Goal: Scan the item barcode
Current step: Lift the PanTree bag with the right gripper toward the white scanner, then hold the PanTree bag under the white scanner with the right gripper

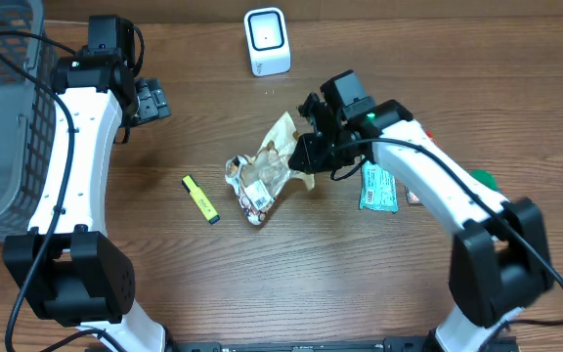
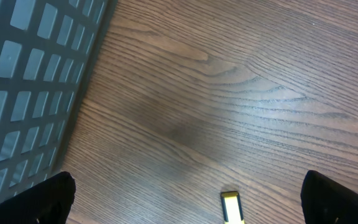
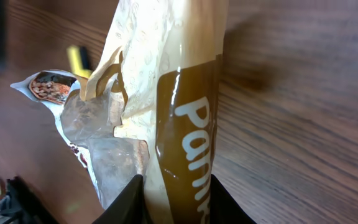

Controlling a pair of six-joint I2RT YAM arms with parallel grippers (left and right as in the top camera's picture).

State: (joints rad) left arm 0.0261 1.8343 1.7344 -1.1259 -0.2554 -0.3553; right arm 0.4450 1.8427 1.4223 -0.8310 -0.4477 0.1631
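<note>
While right claw [image 1: 305, 154] grips one bag [image 1: 262, 172], one scanner [image 1: 266, 41]

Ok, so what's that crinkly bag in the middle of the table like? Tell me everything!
It's a crumpled snack bag made of shiny plastic, cream with a faint pattern and a glossy brown band with white letters starting "Pan". It's in the middle of the wooden table. Against it sits a crinkly clear wrapper with a food picture at one end; I can't tell if that's part of the same bag. The right gripper pinches the brown band between its two fingers.
</note>
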